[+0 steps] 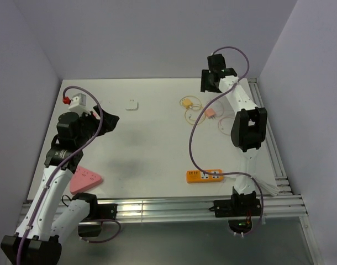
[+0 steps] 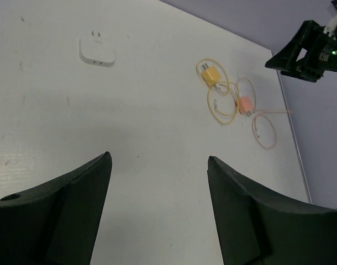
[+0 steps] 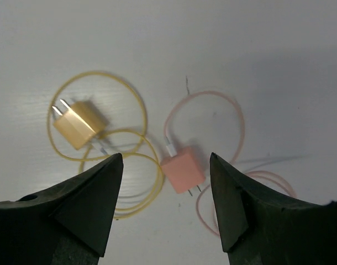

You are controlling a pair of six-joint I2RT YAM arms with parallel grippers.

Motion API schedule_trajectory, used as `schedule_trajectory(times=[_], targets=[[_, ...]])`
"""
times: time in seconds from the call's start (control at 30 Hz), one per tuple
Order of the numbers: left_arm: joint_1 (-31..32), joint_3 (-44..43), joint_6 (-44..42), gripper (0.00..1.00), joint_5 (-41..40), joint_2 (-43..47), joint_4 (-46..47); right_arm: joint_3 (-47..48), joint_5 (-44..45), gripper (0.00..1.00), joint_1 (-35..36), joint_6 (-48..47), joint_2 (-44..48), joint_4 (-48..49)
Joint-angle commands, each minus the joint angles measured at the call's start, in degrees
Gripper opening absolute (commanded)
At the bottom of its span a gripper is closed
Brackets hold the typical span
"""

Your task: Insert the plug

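A pink plug (image 3: pixel 182 171) with a pink cable lies flat on the white table, and a yellow plug (image 3: pixel 79 125) with a coiled yellow cable lies to its left. My right gripper (image 3: pixel 166 156) is open and empty, hovering behind the pink plug. In the top view the right gripper (image 1: pixel 210 83) is at the back, right of the middle, behind the pink plug (image 1: pixel 210 113) and the yellow plug (image 1: pixel 186 102). An orange power strip (image 1: pixel 204 176) lies near the front edge. My left gripper (image 1: pixel 105 124) is open and empty at the left; in its wrist view the gripper (image 2: pixel 159 157) is over bare table.
A white plug (image 1: pixel 132 104) lies at the back middle and also shows in the left wrist view (image 2: pixel 96 51). A pink power strip (image 1: pixel 84 180) lies at the front left beside the left arm. Grey walls close in the table. A metal rail (image 1: pixel 174 208) runs along the front.
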State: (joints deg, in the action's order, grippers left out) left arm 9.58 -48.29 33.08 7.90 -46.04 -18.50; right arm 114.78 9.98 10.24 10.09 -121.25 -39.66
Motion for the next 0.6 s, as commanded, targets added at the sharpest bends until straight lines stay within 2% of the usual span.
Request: schedule_trajectory(times=[0.0,0.23,0.4,0.57], targets=[[0.08,-2.77,-1.27,0.75,7.82,-1.5,1.1,3.78,-0.31,0.72,-1.8,-4.54,-1.09,-10.52],[0.08,-0.75,1.2,0.72,12.22,-3.61,3.2,2.11,-7.07,0.69,-3.65,-8.67,-3.37,-11.93],[0.08,0.92,2.51,0.71,13.1,-3.18,4.44,-2.97,-12.52,0.68,-3.65,-9.56,-3.55,-9.83],[0.08,1.01,2.6,0.7,13.54,-2.65,3.56,-4.92,-10.59,0.64,-3.65,-11.93,-5.13,-9.3]])
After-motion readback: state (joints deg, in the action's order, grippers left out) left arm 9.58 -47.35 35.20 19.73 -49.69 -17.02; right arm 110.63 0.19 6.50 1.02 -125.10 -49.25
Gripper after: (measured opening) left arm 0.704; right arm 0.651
